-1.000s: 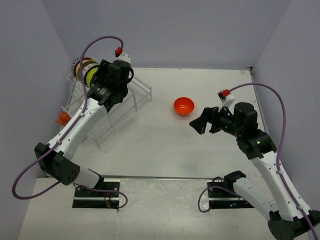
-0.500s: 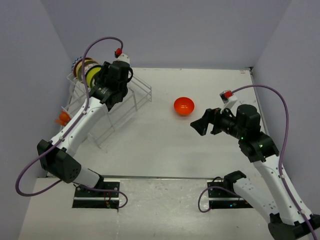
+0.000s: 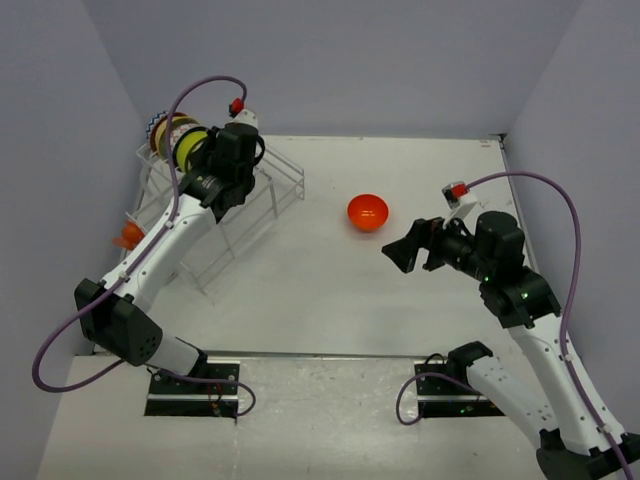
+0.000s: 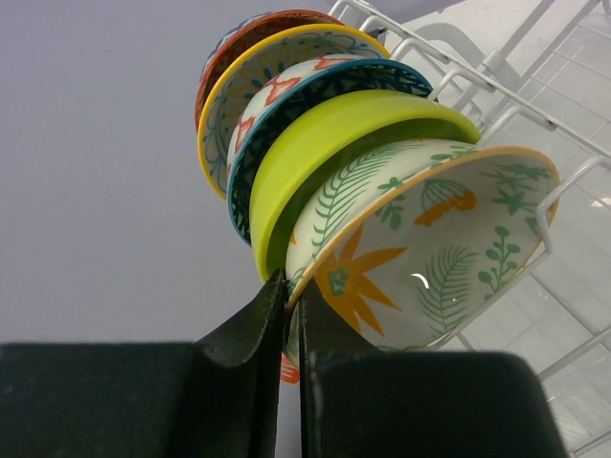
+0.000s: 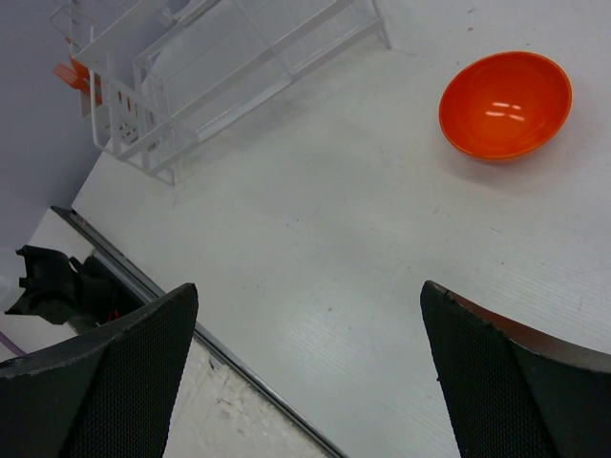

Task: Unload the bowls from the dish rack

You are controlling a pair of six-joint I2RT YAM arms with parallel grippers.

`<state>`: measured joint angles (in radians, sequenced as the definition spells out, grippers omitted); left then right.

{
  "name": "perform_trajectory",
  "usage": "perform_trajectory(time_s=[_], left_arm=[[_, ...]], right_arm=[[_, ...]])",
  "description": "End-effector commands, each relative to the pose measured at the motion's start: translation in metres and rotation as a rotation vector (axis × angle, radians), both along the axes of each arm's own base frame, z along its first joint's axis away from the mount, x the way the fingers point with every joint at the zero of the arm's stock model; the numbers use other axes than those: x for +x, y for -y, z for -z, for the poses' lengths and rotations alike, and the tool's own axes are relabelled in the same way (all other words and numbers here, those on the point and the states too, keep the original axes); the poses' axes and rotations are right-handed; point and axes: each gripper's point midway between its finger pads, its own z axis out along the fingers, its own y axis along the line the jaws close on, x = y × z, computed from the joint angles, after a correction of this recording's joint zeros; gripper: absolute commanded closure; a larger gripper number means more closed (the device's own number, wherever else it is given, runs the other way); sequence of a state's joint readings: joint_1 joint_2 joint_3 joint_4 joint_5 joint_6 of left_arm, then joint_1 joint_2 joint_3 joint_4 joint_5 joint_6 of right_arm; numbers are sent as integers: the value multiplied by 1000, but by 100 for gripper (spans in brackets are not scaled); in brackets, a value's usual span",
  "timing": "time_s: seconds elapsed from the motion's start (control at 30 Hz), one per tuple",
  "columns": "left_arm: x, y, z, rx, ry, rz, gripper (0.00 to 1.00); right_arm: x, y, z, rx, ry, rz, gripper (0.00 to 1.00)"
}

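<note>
Table [image 3: 330,290]: white, grey walls on three sides.

Dish rack [image 3: 262,205]: clear wire frame, far-left part of the table, sitting at an angle. The near-right stretch of its slots is open. A small orange item [image 3: 125,236] hangs at its near-left end; can't tell what it is.

Left arm [image 3: 165,245]: reaches from the near-left base up over the rack to its far end. Right arm [image 3: 520,300]: bent over the right side of the table, wrist pointing left.

Bowls in the rack: five standing on edge, packed face to back at the far-left end. From the left wrist view, far to near: red-patterned bowl [image 4: 250,31], yellow-rimmed bowl [image 4: 221,114], teal-rimmed bowl [image 4: 329,88], lime-green bowl [image 4: 344,138], white leaf-print bowl [image 4: 434,253] with an orange flower inside.

Orange-red bowl [image 3: 368,211]: already out, upright on the table around centre, well apart from the rack.

Left gripper [image 4: 291,291]: clenched, fingers pinching the lower rim of the white leaf-print bowl, one finger inside the bowl and one between it and the lime-green bowl.

Right gripper [image 5: 310,377]: released, jaws spread wide, holding nothing, hanging above bare table just near-right of the orange-red bowl.
</note>
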<state>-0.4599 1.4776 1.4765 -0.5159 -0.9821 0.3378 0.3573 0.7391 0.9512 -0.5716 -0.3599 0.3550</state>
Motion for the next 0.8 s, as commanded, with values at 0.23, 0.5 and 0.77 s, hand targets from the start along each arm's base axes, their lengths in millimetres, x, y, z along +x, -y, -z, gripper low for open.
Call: perform_trajectory(time_s=[0.23,0.5,0.77], left_arm=[[-5,-3,-30,-27,124,-11,100],[-22,-3,-58,4,190,-8,100],[-32,-1,-76,14,227,-18,100]], right_arm=[[-8,-4,-23,37,48,-32,1],[-8,-7,-24,56,51,-45,1],[-8,-7,-30,58,64,-43,1]])
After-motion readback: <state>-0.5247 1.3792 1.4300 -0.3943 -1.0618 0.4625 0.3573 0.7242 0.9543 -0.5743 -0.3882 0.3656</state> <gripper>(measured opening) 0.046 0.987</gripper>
